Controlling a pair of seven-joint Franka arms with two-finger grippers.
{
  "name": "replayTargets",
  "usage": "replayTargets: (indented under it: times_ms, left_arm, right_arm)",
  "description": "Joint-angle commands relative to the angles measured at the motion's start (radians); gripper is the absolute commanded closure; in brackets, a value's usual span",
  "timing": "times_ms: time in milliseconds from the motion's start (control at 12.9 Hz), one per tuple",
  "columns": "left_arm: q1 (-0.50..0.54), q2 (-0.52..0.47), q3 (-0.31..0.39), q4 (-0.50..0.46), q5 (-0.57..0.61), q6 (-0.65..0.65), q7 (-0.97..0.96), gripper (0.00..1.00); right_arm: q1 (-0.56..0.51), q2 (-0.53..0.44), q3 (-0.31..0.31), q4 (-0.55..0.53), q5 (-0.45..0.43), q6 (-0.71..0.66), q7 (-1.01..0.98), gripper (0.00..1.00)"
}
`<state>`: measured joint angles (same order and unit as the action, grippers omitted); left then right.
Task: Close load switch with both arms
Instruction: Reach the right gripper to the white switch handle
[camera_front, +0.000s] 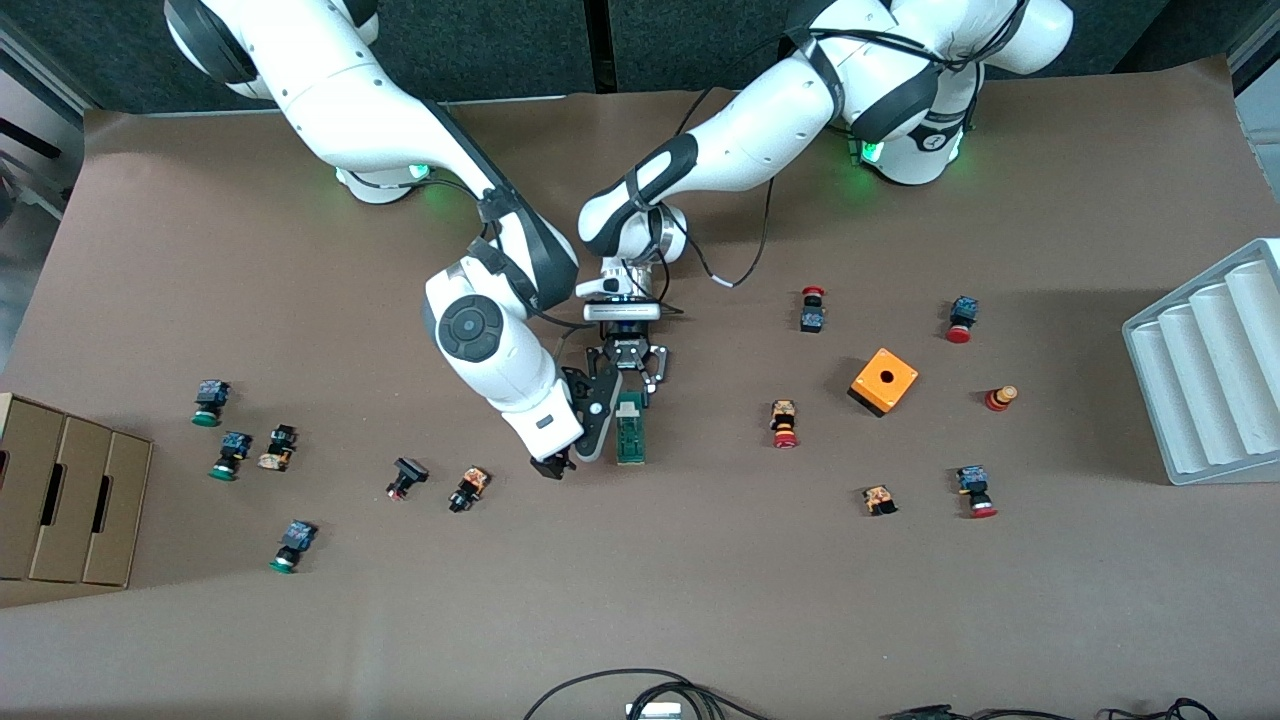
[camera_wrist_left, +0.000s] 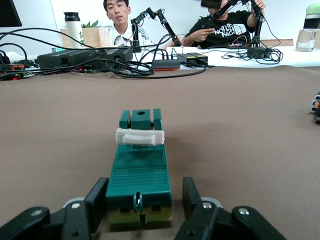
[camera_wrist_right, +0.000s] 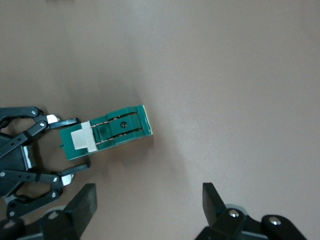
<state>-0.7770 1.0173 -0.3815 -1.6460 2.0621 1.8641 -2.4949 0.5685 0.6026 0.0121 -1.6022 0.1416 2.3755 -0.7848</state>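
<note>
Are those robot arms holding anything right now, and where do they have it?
The left pincer is part open around the green switch at its end farthest from the front camera. The right pincer hangs open over the table, holding nothing.

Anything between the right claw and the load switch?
Yes. Right wrist view shows a finger of the left claw between the open right claw and the load switch.

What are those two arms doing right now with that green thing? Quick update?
Left gripper part open around the green switch, flat on the table. Right gripper open, over the table beside it. A left gripper finger in between.
</note>
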Motion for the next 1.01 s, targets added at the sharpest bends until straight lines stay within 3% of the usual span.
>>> replayTargets:
  times_ms: [0,932]
  left_arm:
    - [-0.019,0.029,0.013,0.032,0.003,-0.019,-0.010,0.33]
    - [-0.050,0.058,0.015,0.031,0.009,-0.088,-0.058,0.32]
  right_arm:
    - [0.033,0.023,-0.006,-0.001,-0.004,0.044,-0.001,0.06]
    - [0.094,0.029,-0.004,-0.048,-0.011,0.096,-0.010,0.05]
